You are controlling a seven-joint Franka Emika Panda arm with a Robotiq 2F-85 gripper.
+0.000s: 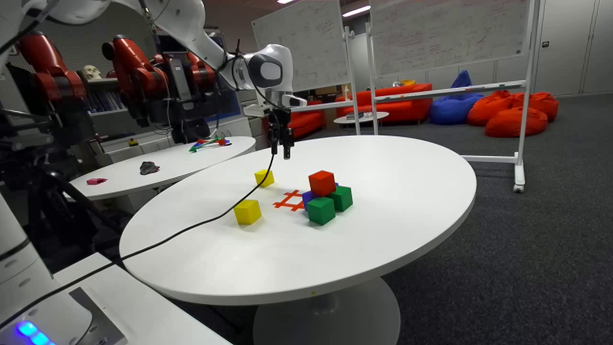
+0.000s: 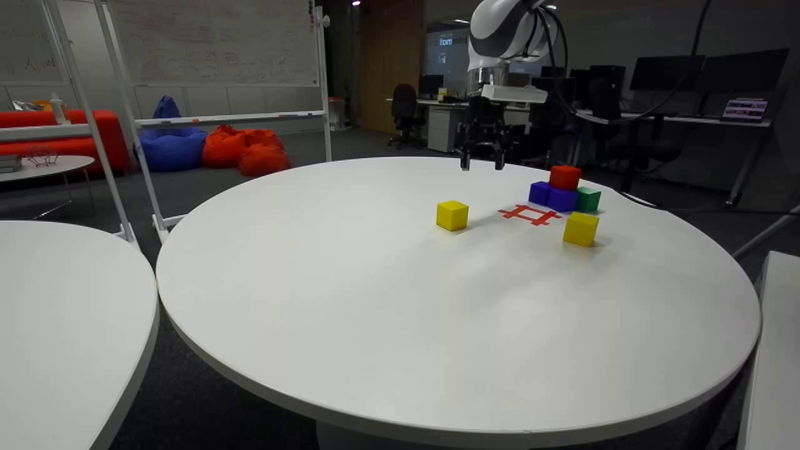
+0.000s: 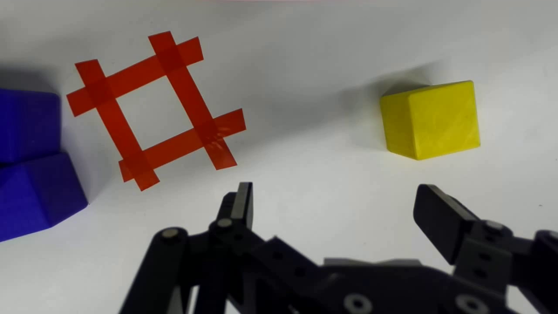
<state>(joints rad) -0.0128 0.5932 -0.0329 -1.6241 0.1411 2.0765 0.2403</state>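
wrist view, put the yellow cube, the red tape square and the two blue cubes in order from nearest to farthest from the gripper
From the gripper:
1. Yellow cube, to its upper right
2. Red tape square, to its upper left
3. Blue cube at the left edge and the other blue cube just below it in the picture, too close to call

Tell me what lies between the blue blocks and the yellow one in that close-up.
In the wrist view, a red tape outline lies on the white tabletop between the blue blocks and the yellow block, touching neither.
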